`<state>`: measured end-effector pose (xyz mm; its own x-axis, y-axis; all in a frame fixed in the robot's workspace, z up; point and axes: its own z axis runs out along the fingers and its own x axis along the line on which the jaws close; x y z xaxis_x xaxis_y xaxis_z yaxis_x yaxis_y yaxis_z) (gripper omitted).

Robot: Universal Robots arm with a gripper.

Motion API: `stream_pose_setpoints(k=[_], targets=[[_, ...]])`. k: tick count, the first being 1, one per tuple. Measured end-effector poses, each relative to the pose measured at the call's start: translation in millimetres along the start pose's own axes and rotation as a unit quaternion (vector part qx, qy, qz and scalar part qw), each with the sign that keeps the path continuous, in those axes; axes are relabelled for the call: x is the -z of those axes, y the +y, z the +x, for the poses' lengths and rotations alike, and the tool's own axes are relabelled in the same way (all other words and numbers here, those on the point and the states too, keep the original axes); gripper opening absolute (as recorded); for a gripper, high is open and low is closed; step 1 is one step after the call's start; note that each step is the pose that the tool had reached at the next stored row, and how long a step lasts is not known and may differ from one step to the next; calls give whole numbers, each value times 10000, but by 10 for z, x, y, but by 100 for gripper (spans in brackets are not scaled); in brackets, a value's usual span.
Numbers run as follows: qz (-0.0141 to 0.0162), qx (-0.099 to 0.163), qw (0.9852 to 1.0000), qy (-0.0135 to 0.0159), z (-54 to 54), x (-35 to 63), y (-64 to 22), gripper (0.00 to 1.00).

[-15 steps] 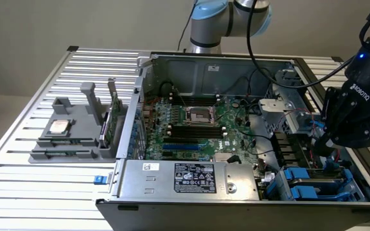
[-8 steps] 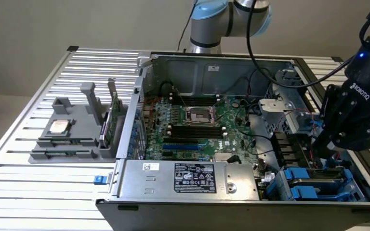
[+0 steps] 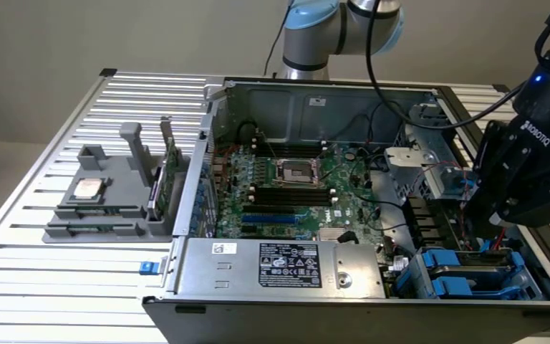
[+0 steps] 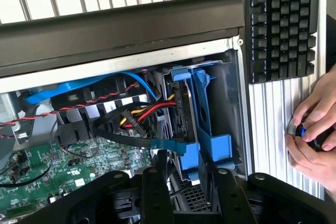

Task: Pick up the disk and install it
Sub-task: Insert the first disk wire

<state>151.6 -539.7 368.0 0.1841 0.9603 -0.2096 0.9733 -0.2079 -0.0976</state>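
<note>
Over drive bay (image 4: 230, 98): hand (image 4: 191, 177) open, astride seated disk (image 4: 199, 111).
Risk: fingers (image 4: 156, 182) may snag pwr cables (image 4: 149, 111) beside disk, unseating it.

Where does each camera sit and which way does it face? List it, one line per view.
Exterior view: off the arm, raised, looking down into the open computer case; the arm and gripper show.
Wrist view: on the wrist, looking past the gripper's open fingers into the drive bay at the disk; a person's hand shows.
Shared: the gripper, the case, the drive bay.
</note>
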Motion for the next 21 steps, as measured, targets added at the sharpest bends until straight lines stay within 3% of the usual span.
stream_pose_setpoints(k=[21], targets=[[2,1,10000,7,21,25,-7,38]])
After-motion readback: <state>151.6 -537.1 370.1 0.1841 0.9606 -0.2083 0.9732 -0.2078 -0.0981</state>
